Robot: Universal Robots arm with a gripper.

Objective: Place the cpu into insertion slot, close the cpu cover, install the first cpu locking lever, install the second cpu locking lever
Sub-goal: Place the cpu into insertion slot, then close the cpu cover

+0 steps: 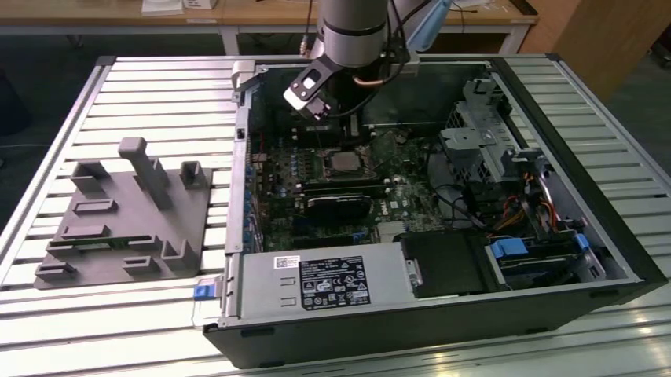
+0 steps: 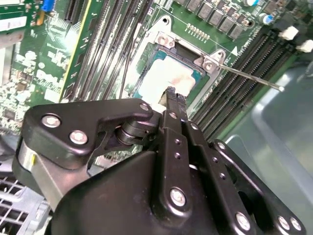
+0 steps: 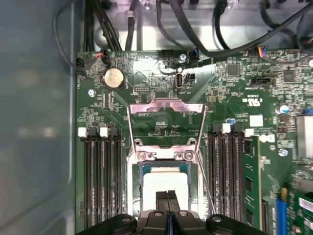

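- First wrist view gives you the plainest read: the cpu (image 3: 164, 182) lies flat in the insertion slot (image 3: 134, 188), its pale top square to the metal rim
- your tool (image 3: 167, 195) has its fingers pressed together with nothing between them; the tips sit over about the middle of the cpu's top; I cannot tell whether they touch the chip or hang just above it
- the cpu cover (image 3: 165, 104) stands swung open on its hinge, and green circuit board (image 3: 146, 78) shows through its window
- in the second wrist view one locking lever (image 2: 249, 77) juts free, slanting out over the long memory slots (image 2: 230, 105); it is not latched
- in the exterior view your arm (image 1: 351, 31) reaches down into the open computer case (image 1: 618, 236) on the slatted tabletop (image 1: 157, 86)
- my judgement: placing the cpu is done or all but done, and the cover step is not yet begun
- closing that cover calls for lifting the tool clear without dragging the chip; then push on the frame's free edge to tip it over the hinge; closed fingers suit a push; keep clear of the loose lever
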